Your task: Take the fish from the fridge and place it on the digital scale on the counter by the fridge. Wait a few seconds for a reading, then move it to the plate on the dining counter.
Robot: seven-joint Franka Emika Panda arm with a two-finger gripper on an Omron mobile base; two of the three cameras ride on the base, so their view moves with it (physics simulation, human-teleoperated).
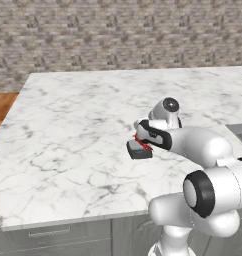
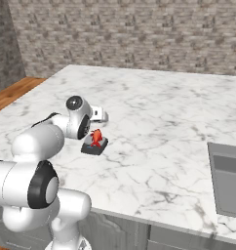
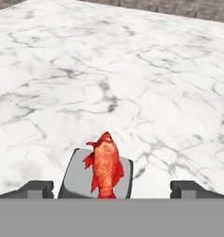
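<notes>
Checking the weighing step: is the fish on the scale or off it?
On it: the fish lies atop the digital scale, between open end effector tips.

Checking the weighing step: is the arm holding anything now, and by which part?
Nothing is held. The gripper has its jaws wide open either side of the small red-orange fish, which lies on the flat dark grey scale.

The fish [image 3: 104,166] is bright red-orange with darker red fins and a finely speckled, scaly back. The digital scale [image 3: 74,178] under it shows flat grey in the hand view and dark charcoal in the base views. The bench [image 1: 78,130] is white marble threaded with grey veins, over grey cabinet fronts [image 1: 53,235]. The wall [image 2: 139,34] is mottled grey-brown brick. The floor [image 1: 2,107] is warm orange-brown wood. The pincer [image 3: 112,187] has dark grey fingertips [image 3: 37,189].
</notes>
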